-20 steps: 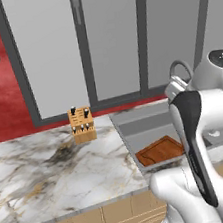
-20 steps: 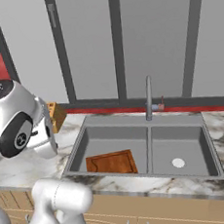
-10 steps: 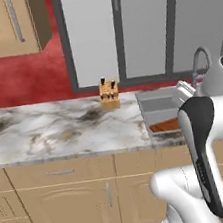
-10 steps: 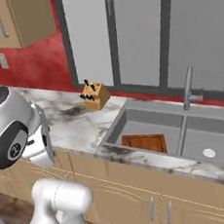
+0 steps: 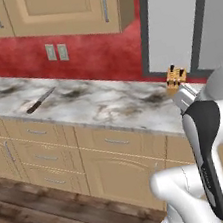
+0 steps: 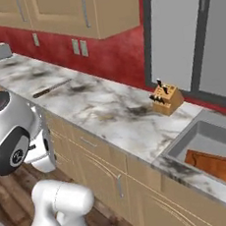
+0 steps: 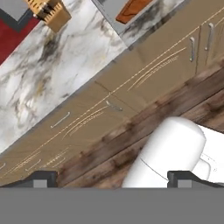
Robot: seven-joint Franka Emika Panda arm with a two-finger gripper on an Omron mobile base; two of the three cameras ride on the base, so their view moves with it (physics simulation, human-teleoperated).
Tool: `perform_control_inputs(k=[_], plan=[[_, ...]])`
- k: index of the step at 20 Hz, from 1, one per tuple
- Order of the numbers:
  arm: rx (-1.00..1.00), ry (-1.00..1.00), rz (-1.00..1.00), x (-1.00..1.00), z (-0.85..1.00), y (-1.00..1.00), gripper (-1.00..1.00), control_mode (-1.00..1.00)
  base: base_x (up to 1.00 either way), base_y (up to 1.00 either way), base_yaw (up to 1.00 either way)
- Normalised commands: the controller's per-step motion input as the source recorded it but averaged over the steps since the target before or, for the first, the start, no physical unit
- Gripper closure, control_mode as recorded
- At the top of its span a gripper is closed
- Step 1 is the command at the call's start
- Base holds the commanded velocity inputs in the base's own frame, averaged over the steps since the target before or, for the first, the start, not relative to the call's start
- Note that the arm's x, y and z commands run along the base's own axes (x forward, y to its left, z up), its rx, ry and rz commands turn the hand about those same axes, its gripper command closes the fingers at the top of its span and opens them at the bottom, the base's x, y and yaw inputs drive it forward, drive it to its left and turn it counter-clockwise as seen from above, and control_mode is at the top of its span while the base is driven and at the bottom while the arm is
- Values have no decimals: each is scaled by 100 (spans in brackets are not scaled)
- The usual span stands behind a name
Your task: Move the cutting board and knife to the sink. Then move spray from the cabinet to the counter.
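Right base view: the cutting board [image 6: 213, 166] was seen lying inside the sink [image 6: 187, 146], while the knife [image 6: 51, 88] lay on the surface [image 6: 99, 106]; the fingers [image 7: 113, 178] were spread apart, empty.

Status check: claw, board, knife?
Claw open, empty. Cutting board in sink. Knife on counter, untouched. Path clear.

Cutting board [image 6: 213, 166] in sink [image 6: 187, 144], knife [image 5: 40, 101] on counter [image 5: 97, 105]

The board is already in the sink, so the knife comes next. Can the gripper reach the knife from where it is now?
Probably not yet. The knife lies far along the counter, and the open gripper points at the floor.
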Motion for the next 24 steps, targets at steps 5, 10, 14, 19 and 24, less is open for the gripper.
perform_control_inputs(k=[5, 10, 14, 19, 24], plan=[[0, 0, 0, 0, 0, 0, -100, 100, 100, 99, 17], [0, 0, 0, 0, 0, 0, -100, 100, 100, 100, 1], [0, 0, 0, 0, 0, 0, -100, 100, 100, 100, -6], [0, 0, 0, 0, 0, 0, -100, 100, 100, 100, -14], [0, 0, 0, 0, 0, 0, -100, 100, 100, 100, -25]])
